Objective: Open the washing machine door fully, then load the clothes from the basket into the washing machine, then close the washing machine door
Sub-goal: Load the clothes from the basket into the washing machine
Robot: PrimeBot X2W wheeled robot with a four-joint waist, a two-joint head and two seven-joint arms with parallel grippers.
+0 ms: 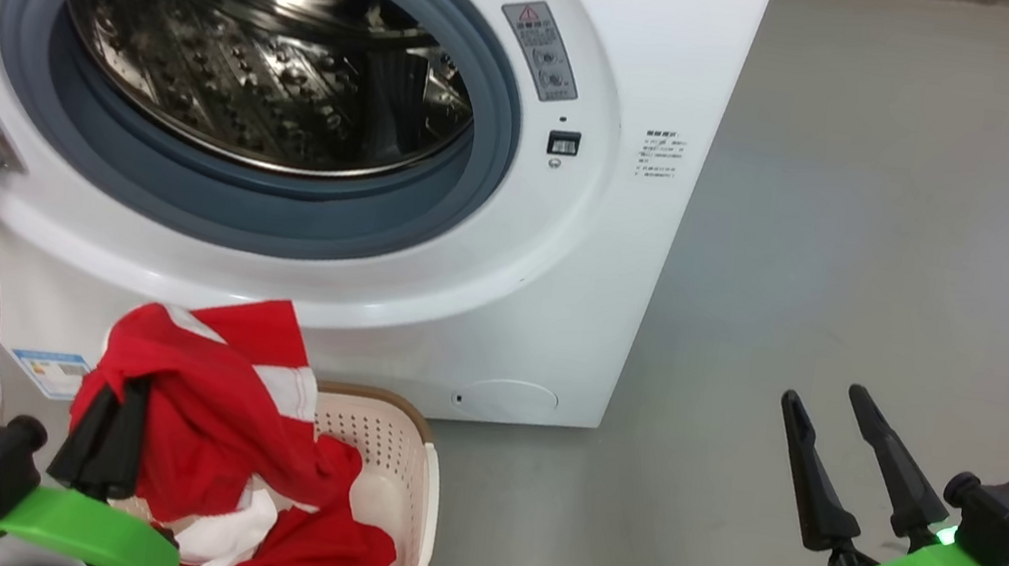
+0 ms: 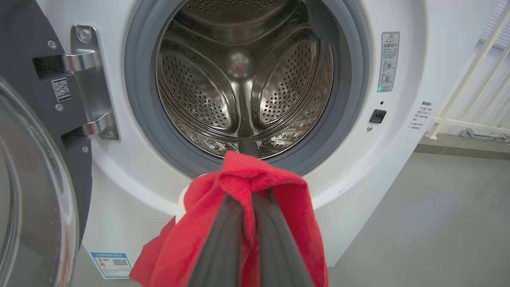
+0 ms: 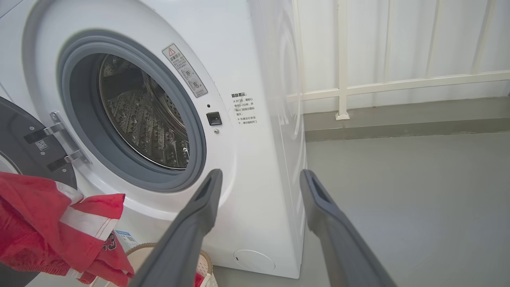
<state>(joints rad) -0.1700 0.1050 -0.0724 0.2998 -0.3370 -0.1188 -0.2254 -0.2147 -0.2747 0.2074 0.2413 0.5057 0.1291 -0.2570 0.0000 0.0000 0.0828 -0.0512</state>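
Red clothes (image 1: 229, 422) — in left end effector (image 1: 112, 408)

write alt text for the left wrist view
The left gripper, shut on a bunch of red clothes, holds them up in front of the lower rim of the white washing machine, whose perforated steel drum shows behind. The washing machine door stands swung open at the left edge.
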